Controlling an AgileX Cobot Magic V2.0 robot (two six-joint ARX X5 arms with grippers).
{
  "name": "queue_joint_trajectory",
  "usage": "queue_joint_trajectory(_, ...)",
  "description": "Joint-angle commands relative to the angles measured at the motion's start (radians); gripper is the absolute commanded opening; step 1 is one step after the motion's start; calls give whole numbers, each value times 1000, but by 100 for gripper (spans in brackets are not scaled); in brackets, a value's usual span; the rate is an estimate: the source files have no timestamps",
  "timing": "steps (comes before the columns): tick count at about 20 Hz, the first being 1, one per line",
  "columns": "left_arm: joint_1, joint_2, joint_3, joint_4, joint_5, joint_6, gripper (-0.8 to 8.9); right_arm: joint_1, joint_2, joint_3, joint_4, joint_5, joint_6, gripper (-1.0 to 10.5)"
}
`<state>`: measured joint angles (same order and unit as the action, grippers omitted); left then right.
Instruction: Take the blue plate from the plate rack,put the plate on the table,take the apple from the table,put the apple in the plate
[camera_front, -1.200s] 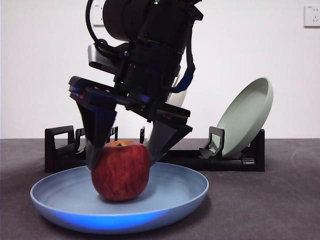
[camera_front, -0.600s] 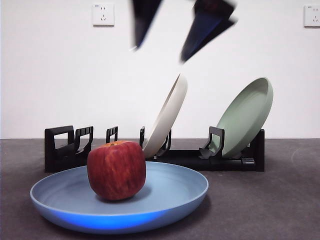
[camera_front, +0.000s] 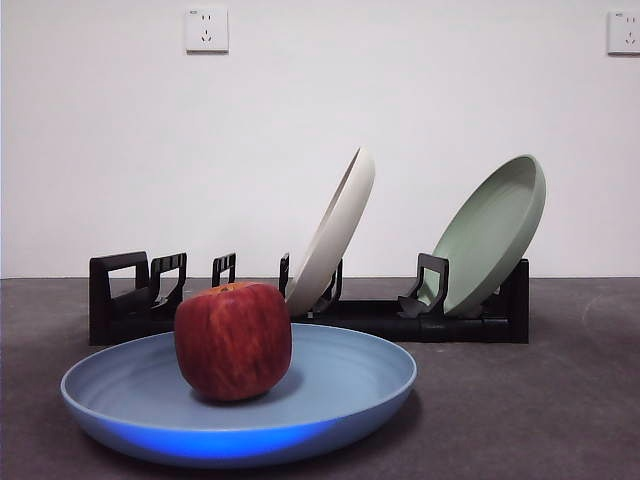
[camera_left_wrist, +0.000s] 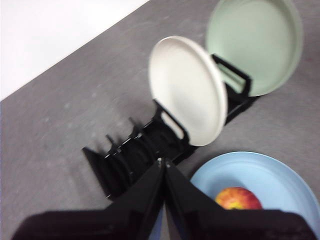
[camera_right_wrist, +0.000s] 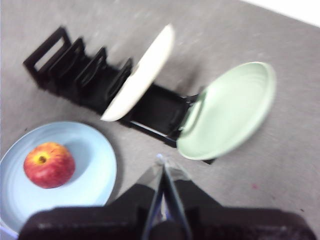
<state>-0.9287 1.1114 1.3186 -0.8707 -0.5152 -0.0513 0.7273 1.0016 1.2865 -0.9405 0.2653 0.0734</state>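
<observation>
The dark red apple (camera_front: 233, 342) sits on the light-blue plate (camera_front: 350, 385), which lies flat on the grey table (camera_front: 540, 400) in front of the black plate rack (camera_front: 120, 300). No arm shows in the front view. My left gripper (camera_left_wrist: 162, 162) is high above the rack (camera_left_wrist: 135, 155), shut and empty; the apple (camera_left_wrist: 238, 198) and blue plate (camera_left_wrist: 280, 175) lie below it. My right gripper (camera_right_wrist: 161, 160) is also high up, shut and empty, with the apple (camera_right_wrist: 49, 164) on the blue plate (camera_right_wrist: 95, 165) and the rack (camera_right_wrist: 75, 70) below.
A cream-white plate (camera_front: 335, 230) leans in the middle of the rack and a sage-green plate (camera_front: 490, 235) leans at its right end. Both also show in the left wrist view (camera_left_wrist: 187, 90) (camera_left_wrist: 255, 40). A white wall with two sockets stands behind.
The gripper that stood open around the apple has risen out of the front view. The apple stays on the blue plate, shifted slightly left.
</observation>
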Motion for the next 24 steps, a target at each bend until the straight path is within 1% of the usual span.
queue_joint_trajectory(1, 60, -33, -78, 60, 54, 9, -9, -13, -77, -102, 65, 0, -4, -12)
queue_joint_trajectory(2, 86, -54, -127, 106, 99, 2, -9, -14, -124, -161, 110, -2, 0, -12)
queue_joint_trajectory(4, 125, -92, -229, 191, 171, -10, -9, -14, -193, -275, 194, -3, 47, -12)
queue_joint_trajectory(5, 140, -112, -287, 240, 191, -23, -9, -14, -221, -335, 232, -3, 71, -12)
queue_joint_trajectory(9, 170, -208, -537, 446, 233, -89, -9, -14, -287, -544, 367, -2, 154, -12)
queue_joint_trajectory(10, 172, -232, -583, 483, 233, -113, -9, -14, -290, -577, 401, -2, 166, -12)
queue_joint_trajectory(11, 171, -248, -611, 509, 234, -115, -9, -14, -288, -593, 415, -2, 166, -12)
queue_joint_trajectory(15, 170, -251, -617, 455, 231, -106, -3, -14, -256, -594, 376, -2, 198, 1)
queue_joint_trajectory(24, 169, -250, -617, 449, 231, -106, -3, -14, -256, -594, 356, -1, 198, 1)
